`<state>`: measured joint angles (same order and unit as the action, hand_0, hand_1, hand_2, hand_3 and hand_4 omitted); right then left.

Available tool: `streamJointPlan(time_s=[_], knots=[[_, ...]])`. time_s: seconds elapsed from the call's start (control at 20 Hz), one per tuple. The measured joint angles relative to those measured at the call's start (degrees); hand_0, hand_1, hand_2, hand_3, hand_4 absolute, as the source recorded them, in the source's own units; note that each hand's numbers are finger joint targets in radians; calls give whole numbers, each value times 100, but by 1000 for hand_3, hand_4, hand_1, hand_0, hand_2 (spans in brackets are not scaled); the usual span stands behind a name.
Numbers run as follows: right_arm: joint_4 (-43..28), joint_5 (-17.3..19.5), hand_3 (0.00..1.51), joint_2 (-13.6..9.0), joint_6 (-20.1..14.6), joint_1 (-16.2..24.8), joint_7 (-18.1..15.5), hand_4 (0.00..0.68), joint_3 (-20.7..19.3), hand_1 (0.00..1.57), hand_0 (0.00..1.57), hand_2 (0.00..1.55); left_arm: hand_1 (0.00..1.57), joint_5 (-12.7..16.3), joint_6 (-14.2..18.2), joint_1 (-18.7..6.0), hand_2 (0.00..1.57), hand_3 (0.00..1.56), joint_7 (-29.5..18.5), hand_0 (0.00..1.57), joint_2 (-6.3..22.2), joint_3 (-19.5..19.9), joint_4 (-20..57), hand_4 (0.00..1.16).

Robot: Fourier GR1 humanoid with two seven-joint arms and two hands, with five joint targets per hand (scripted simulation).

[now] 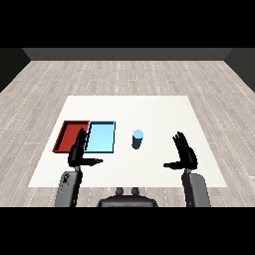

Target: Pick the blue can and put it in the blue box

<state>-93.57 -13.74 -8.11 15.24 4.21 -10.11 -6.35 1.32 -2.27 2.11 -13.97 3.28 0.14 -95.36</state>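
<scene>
Since the blue can (137, 139) stands upright on the white table (149, 109) with neither hand touching it, the task looks barely begun from the head view: nothing is grasped, nothing lifted, and the blue box (101, 137) holds nothing that can be seen. The can sits ahead of and inward from the right hand (184, 154), well apart from it, and just beside the blue box's near-right edge, with bare table between them. The right hand is spread, fingers straight and pointing forward, thumb stuck out toward the middle, holding nothing. The left hand (78, 152) is likewise spread with its thumb out, and hovers over the near edges of the two boxes; the red box (69, 134) lies just ahead of it and the blue box ahead and slightly inward. What remains, by my judgement, is the whole job: reach, close around the can, lift, carry it over and set it inside the blue box. The left hand's fingers cover part of the boundary between the boxes, so that strip cannot be read; whether either hand rests on the table or floats above it is also unclear.
</scene>
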Motion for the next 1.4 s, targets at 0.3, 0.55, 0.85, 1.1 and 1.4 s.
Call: streamJointPlan(time_s=[0.3, 0.55, 0.85, 1.1, 1.4], knots=[[57, -263, 0, -31, 371, 81, -186, 0, -183, 0, 0, 0, 0, -15, -63, 37, 0, 0, -372, 0, -59, -6, 57, 0], [449, -315, 0, 17, 325, -298, -76, 0, -260, 0, 0, 0, 0, -2, -104, 12, 0, 0, -607, 0, -78, 52, 216, 0], [818, -274, 0, 224, 133, -616, 114, 0, -146, 0, 0, 0, 0, 172, -223, 146, 0, 0, -659, 0, -26, 193, 123, 0], [1226, -331, 0, 336, -96, -1123, 306, 0, -158, 0, 0, 0, 0, 153, -207, 127, 0, 0, -751, 0, -56, 221, 224, 0], [1967, -272, 0, 495, -299, -1602, 145, 0, -119, 0, 0, 0, 0, 224, -254, 102, 0, 0, -626, 0, -27, 260, 118, 0]])
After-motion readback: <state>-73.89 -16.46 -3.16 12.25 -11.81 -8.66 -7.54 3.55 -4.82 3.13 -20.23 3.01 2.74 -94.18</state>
